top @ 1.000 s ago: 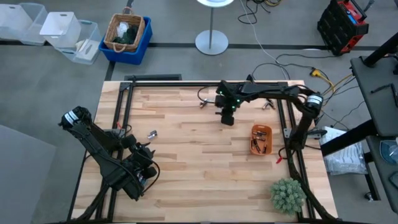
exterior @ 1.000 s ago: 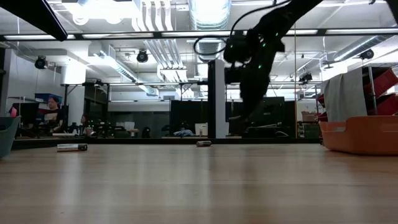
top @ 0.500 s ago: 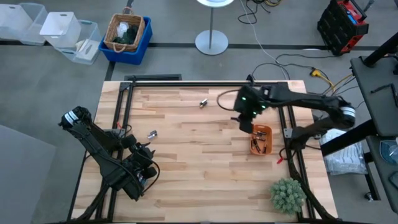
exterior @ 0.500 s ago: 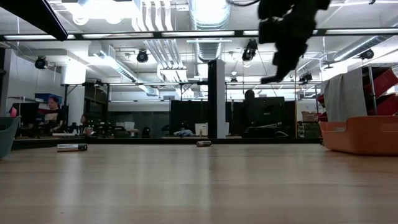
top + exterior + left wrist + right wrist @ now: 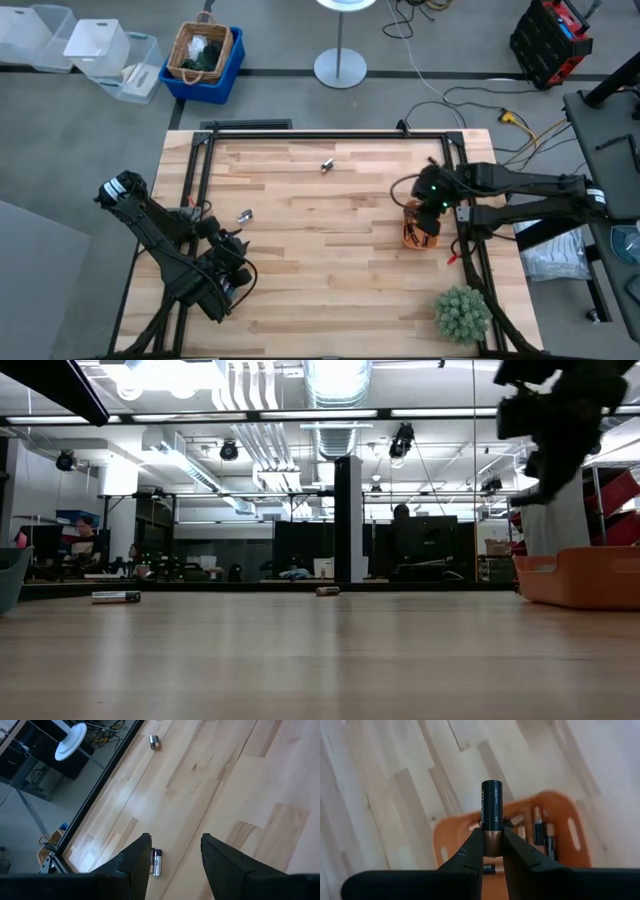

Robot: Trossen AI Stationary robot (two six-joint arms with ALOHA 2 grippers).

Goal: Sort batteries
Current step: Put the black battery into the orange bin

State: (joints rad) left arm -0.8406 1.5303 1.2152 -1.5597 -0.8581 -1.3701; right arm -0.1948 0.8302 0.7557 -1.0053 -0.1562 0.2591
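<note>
My right gripper [image 5: 492,840] is shut on a black and copper AA battery [image 5: 491,807]. It hangs above the orange tray [image 5: 420,226] at the table's right side, in which several batteries [image 5: 542,832] lie. In the low view this gripper [image 5: 555,420] is high over the tray [image 5: 580,575]. Two loose batteries lie at the far middle of the table and two more at the left. My left gripper [image 5: 172,845] waits open at the near left, just short of that second pair [image 5: 156,862]. My right gripper pinches the battery's copper end [image 5: 491,845] between its two fingers. The battery lies along the fingers, and its black end [image 5: 491,787] sticks out past the fingertips. It is lifted clear, over the orange tray.
A teal tray [image 5: 10,575] shows at the left edge of the low view. A green plant [image 5: 462,313] stands at the table's near right corner. Bare wood spreads across the middle of the table.
My right gripper has risen from the far middle of the table. It has carried the battery toward the right edge and a little nearer, and now hangs over the orange tray. The four loose batteries have stayed where they were.
</note>
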